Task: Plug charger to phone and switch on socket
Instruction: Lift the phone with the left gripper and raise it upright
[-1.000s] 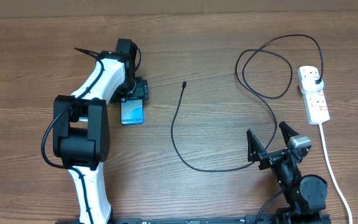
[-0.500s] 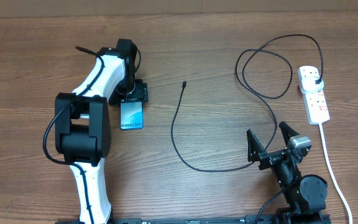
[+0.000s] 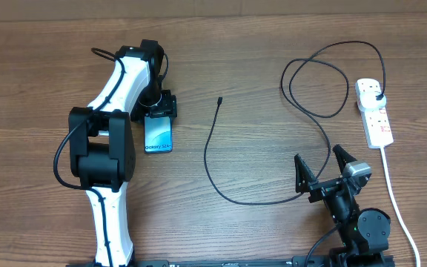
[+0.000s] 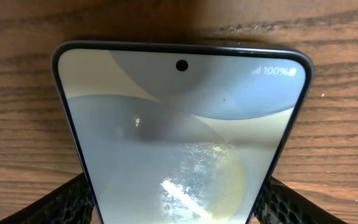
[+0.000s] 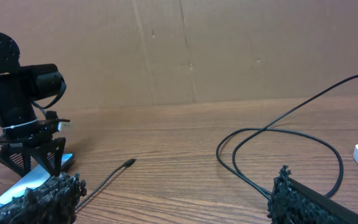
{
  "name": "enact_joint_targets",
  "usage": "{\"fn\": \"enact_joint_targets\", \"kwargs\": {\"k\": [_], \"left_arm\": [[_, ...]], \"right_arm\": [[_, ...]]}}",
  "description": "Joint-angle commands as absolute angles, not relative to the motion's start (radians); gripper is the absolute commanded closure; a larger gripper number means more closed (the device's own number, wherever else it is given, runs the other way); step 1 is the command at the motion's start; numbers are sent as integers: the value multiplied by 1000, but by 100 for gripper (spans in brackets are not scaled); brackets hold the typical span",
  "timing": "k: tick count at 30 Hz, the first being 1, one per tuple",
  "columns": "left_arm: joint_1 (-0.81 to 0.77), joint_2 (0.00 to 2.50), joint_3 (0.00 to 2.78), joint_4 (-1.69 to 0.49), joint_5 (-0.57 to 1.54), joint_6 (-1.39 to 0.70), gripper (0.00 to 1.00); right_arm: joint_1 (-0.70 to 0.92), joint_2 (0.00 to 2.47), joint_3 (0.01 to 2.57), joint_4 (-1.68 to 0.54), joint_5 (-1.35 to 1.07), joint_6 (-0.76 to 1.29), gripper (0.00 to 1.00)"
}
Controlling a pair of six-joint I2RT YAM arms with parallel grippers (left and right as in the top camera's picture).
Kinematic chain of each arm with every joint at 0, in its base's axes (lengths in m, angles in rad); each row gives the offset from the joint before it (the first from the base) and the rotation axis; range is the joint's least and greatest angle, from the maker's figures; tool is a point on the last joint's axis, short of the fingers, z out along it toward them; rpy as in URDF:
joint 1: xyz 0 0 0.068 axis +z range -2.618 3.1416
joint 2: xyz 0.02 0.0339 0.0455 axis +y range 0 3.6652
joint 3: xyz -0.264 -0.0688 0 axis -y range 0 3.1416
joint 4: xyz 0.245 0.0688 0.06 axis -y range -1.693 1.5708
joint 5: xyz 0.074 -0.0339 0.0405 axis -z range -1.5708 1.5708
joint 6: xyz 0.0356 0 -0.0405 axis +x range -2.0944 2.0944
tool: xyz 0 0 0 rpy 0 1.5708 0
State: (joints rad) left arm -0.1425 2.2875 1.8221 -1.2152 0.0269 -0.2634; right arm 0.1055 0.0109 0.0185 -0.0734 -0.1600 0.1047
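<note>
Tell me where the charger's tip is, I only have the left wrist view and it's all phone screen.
Observer: The connector tip lies loose to the right of the phone in the overhead view, not touching it.
Operator: Is its other end plugged in?
Observer: Yes, the black plug sits in the socket at the far right.
Operator: And the right gripper?
Observer: The right gripper is open beside the cable, holding nothing.

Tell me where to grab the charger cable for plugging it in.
Grip the charger cable just behind its connector tip, coming straight down from above and closing across its width. That end lies flat and straight on the table, clear of the phone.
</note>
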Motion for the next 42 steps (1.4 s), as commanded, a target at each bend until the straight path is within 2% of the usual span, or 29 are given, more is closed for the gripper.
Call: {"fn": "enact_joint_targets", "kwargs": {"k": [1, 14, 22, 30, 33, 42], "left_arm": [[-138, 2287, 1851, -1229, 45, -265, 22], [-137, 2287, 2001, -1353, 139, -266, 21], [-137, 2287, 2075, -1413, 310, -270, 27], [-137, 2287, 2075, -1414, 659, -270, 28], [-137, 2287, 2075, -1417, 757, -271, 36], [-138, 2287, 2075, -1467, 813, -400, 36]], "right_arm": [[105, 3, 8, -69, -159, 107, 0], [105, 3, 8, -69, -159, 107, 0], [105, 3, 8, -69, -159, 107, 0], [105, 3, 8, -69, -159, 107, 0], [105, 3, 8, -69, -159, 107, 0], [105, 3, 8, -69, -159, 107, 0]]}}
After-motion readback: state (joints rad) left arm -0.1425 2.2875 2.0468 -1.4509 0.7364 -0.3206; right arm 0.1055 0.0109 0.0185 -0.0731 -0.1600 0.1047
